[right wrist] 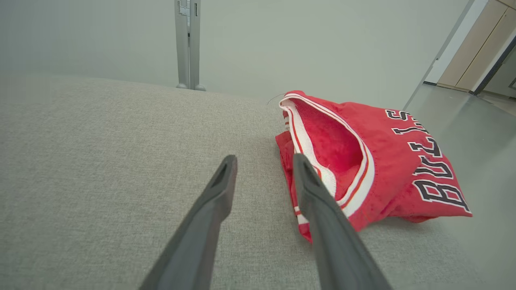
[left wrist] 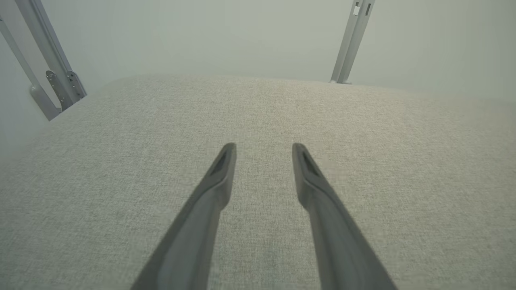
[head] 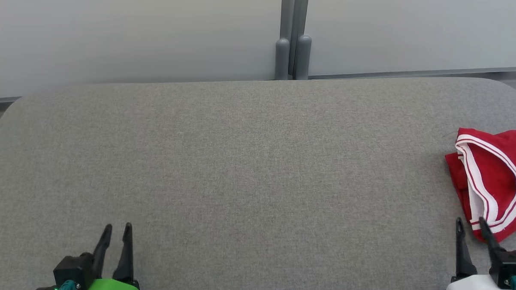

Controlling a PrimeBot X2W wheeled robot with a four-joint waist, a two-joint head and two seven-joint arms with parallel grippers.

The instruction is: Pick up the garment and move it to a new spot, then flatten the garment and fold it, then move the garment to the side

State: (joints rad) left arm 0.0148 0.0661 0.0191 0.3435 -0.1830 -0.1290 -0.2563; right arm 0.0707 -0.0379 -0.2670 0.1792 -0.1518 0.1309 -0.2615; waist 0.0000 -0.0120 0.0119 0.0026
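Observation:
The garment [head: 499, 175] is a red jersey with white-and-red trim, lying folded and bunched at the right edge of the grey padded table [head: 248, 170]. In the right wrist view the garment [right wrist: 387, 157] shows black lettering and a gaping trimmed opening. My right gripper [head: 470, 224] stands open just in front of the garment's near-left corner, holding nothing. In the right wrist view the right gripper [right wrist: 264, 162] has one finger over the garment's left edge and the other over bare table. My left gripper [head: 117, 230] is open at the lower left over bare table, and the left gripper [left wrist: 264, 150] holds nothing.
A pale wall panel with a grey upright post [head: 293, 39] runs along the table's far edge. The table's corners are rounded and its right edge lies just past the garment. A floor and a doorway [right wrist: 475, 52] show beyond that edge.

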